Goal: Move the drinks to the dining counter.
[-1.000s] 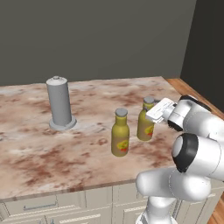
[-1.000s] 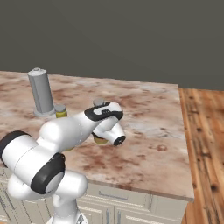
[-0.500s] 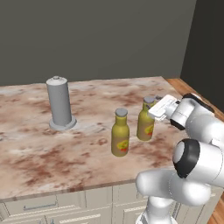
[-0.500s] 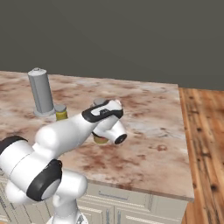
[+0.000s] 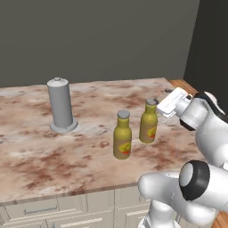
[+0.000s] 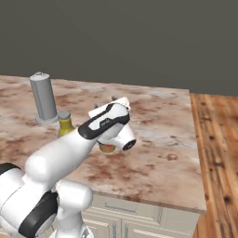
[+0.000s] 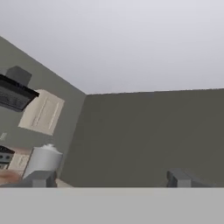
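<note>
Two mustard-yellow drinks stand upright on the dining counter (image 5: pixel 44 156): the nearer bottle (image 5: pixel 122 136) and a second bottle (image 5: pixel 149 122) just behind and to its right. My gripper (image 5: pixel 167 99) hovers right of that second bottle, at cap height, and touches neither. It is tilted upward. In the hand view the gripper (image 7: pixel 111 178) is open, its fingertips (image 7: pixel 39 178) far apart with only the dark wall between them. From the right base view, one bottle (image 6: pixel 65 123) shows left of my arm. The other (image 6: pixel 108 148) is mostly hidden behind the gripper (image 6: pixel 106 103).
A grey cylinder on a round base (image 5: pixel 60 104) stands at the back left of the counter, its top also in the hand view as the grey cylinder (image 7: pixel 43 159). A dark grey wall backs the counter. Wooden floor (image 6: pixel 218 153) lies past the counter's right edge.
My hand has risen slightly and drawn a little to the right, away from the right-hand bottle. Both bottles and the cylinder have stayed in place.
</note>
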